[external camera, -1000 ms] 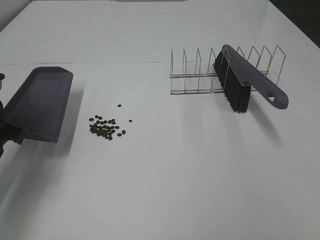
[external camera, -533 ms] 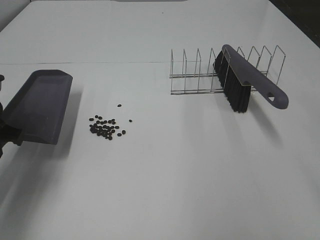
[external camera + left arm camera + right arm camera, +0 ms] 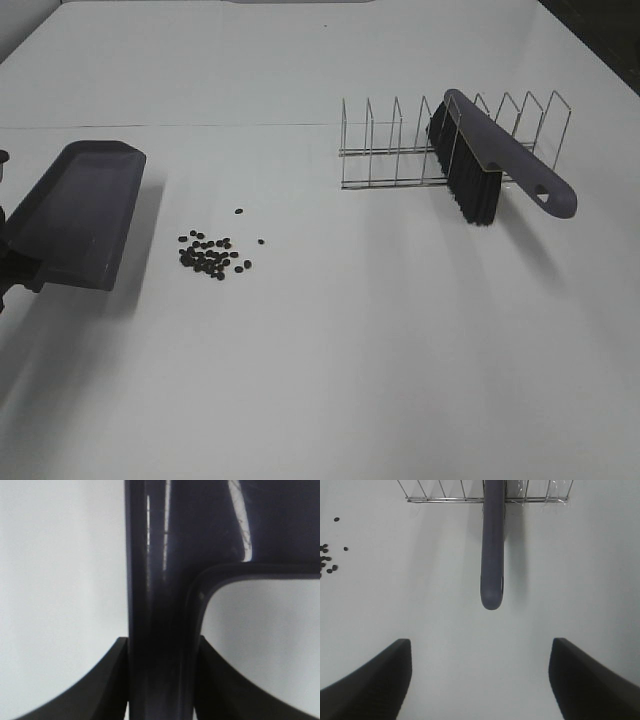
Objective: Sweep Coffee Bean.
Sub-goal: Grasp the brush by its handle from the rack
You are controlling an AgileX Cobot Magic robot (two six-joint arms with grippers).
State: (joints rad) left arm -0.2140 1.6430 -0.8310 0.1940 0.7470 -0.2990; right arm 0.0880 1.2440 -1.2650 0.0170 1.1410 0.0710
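- High view: my left gripper (image 3: 14,268), at the 9 o'clock edge, is clamped on the handle of the dark purple plastic dustpan (image 3: 85,215). The tiny dark brown coffee beans (image 3: 210,257) lie in a loose scatter on the white table (image 3: 350,380), near the pan at its 4 o'clock. The purple-handled, black-bristled brush (image 3: 495,165) leans in the thin wire rack (image 3: 400,150), well apart at 2 o'clock from the beans.
- Left wrist view: my fingers (image 3: 100,690) pinch the handle from both sides.
- Right wrist view: my right gripper (image 3: 481,680) is spread wide and holds nothing, and the brush handle points into the gap. I should keep it centred, close behind the rounded tip, then lift clear so the rack isn't dragged.
- Against a second ago, the dustpan has sunk slightly toward 7 o'clock. The beans, brush and rack are unmoved.
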